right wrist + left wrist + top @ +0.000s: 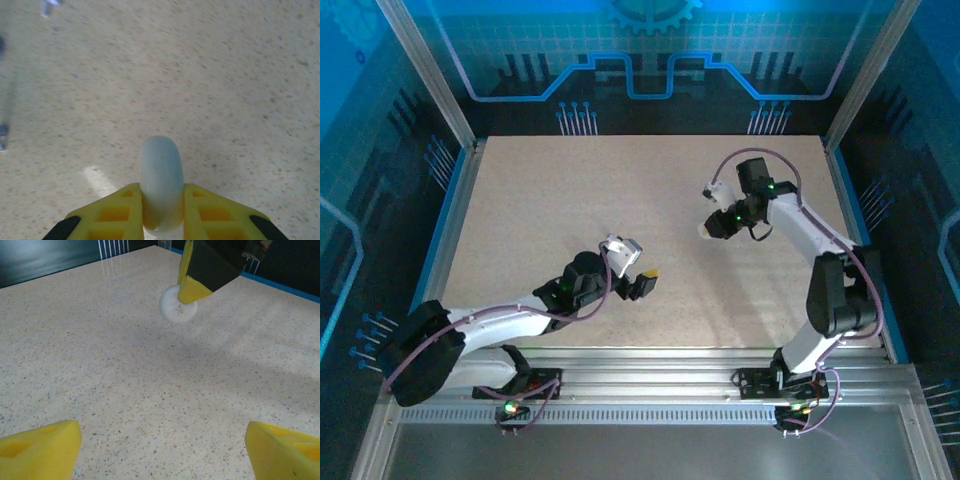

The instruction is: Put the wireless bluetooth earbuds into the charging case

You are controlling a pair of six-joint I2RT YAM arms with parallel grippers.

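Right gripper (pixel 161 202): pads nearly together, clamped on the case (pixel 161 167). The case is a white round disc gripped on edge, lower centre of the right wrist frame, and appears held off the table (pixel 225 75). From the left wrist it sits upper centre, with a right pad across it.

Left gripper (pixel 160 450): spread wide, nothing between the pads, table beneath.

Cannot tell whether the lid is open or whether buds are inside.

Step, my judgement: case in hand, set-down or handover pending. The next move needs the case laid flat, lid up, before any bud goes in.
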